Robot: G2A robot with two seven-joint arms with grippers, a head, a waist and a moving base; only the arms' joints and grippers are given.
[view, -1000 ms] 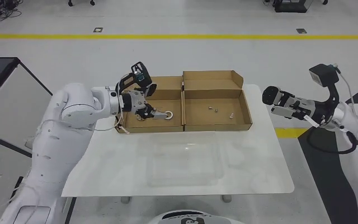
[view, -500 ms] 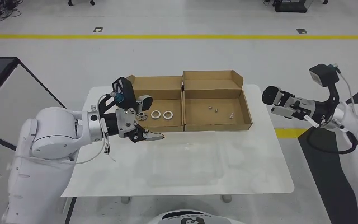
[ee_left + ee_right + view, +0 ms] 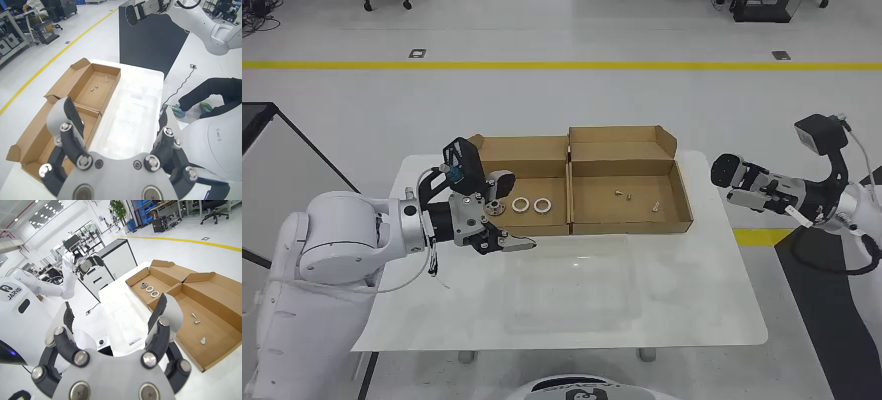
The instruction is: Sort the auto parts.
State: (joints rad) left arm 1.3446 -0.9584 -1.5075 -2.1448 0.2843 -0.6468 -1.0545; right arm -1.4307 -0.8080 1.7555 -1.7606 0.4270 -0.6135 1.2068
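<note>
Nearest you, a clear tray (image 3: 567,290) lies on the white table (image 3: 702,300). It is hard to make out against the pale tabletop, and its contents cannot be made out.

Your left gripper (image 3: 517,243) hovers just beside the tray's far left corner. Its jaws are spread wide, with nothing between them.

Just behind it, two open cardboard boxes stand side by side, touching. The left box (image 3: 552,192) holds a flanged hub (image 3: 497,207) and two rings (image 3: 521,204) in a short row on its floor. The ring nearest the hub lies just beside it. In the left wrist view, one finger (image 3: 72,111) covers much of this box's floor. The right box (image 3: 592,205) holds three small bolts (image 3: 654,207). Two lie close together and the third lies apart, towards the right wall. They are too small for you to tell one type from another.

Farthest out, your right gripper (image 3: 724,172) is held in the air past the table's right edge, level with the boxes. It is open and empty.

A second ago the left gripper was above the left box, covering the hub and one ring. It has since drawn back towards you, and over the last half second it has barely shifted. The right arm has not moved.
</note>
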